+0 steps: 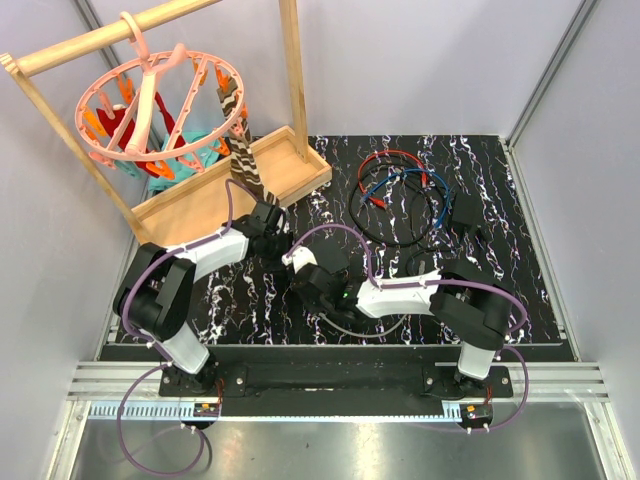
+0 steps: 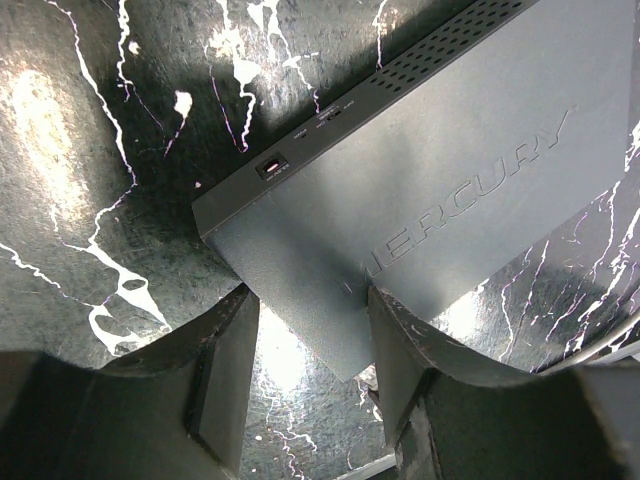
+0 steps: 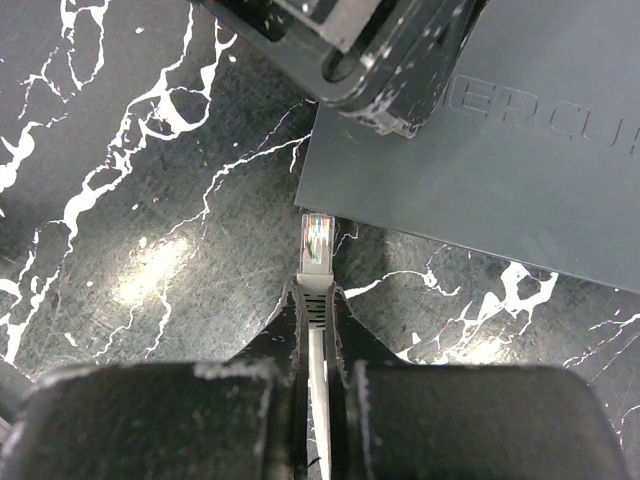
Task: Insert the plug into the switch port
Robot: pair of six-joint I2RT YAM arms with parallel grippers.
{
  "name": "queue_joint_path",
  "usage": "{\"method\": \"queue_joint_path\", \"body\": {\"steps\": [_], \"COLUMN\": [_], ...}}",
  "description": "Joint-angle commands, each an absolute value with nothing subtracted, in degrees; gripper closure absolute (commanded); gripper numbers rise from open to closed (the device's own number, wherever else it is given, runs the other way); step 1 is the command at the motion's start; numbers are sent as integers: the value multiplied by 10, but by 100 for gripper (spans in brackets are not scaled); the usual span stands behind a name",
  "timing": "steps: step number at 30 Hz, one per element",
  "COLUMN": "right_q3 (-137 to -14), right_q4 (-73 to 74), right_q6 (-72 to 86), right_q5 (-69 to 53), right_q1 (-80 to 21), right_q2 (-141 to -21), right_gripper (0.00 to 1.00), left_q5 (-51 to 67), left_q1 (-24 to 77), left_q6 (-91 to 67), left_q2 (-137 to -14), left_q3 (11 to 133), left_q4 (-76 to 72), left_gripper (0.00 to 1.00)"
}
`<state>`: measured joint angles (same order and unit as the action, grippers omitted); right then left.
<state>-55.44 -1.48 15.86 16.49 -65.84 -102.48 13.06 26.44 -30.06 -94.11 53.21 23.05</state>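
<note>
The switch (image 2: 440, 190) is a flat matte black box marked MERCURY, lying on the marbled black table (image 1: 520, 290). My left gripper (image 2: 310, 295) is open over one of its corners; one finger (image 2: 400, 340) lies across the lid, the other just off the short edge. A small socket (image 2: 272, 165) shows in the far long side wall. My right gripper (image 3: 315, 290) is shut on the white plug (image 3: 317, 240), whose clear tip points at the switch (image 3: 520, 190) near its corner, a little short of its near edge. That edge's face is hidden, so the switch port is not seen there.
A wooden rack (image 1: 230, 195) with a pink peg hanger (image 1: 150, 100) stands at the back left. Red, blue and black cables (image 1: 400, 190) are coiled at the back middle beside a black adapter block (image 1: 465, 212). The plug's grey cable (image 1: 360, 330) loops near the front edge.
</note>
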Motion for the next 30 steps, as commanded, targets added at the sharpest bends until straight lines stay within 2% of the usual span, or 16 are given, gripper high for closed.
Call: {"method": "queue_joint_path", "body": {"steps": [1, 4, 6, 9, 21, 30], "right_q3": [-564, -558, -554, -547, -539, -538], "right_q4": [-27, -26, -26, -29, -35, -39], "right_q6": [169, 171, 172, 176, 179, 188], "right_q5": [178, 182, 182, 180, 178, 180], "right_q1": [-660, -661, -661, -660, -660, -660], "right_q2": [-1033, -1028, -1027, -1020, -1011, -1010], "right_gripper": [100, 100, 100, 100, 100, 100], "left_q5": [125, 105, 90, 85, 142, 136], "left_q1": [275, 273, 268, 258, 250, 250], "left_q6": [-292, -283, -268, -243, -139, -156], "left_q2": [-944, -931, -920, -910, -998, -1030], "left_q3": [513, 523, 537, 558, 642, 628], "left_q4": [257, 265, 272, 272, 258, 258], "left_gripper": [45, 36, 25, 17, 17, 27]}}
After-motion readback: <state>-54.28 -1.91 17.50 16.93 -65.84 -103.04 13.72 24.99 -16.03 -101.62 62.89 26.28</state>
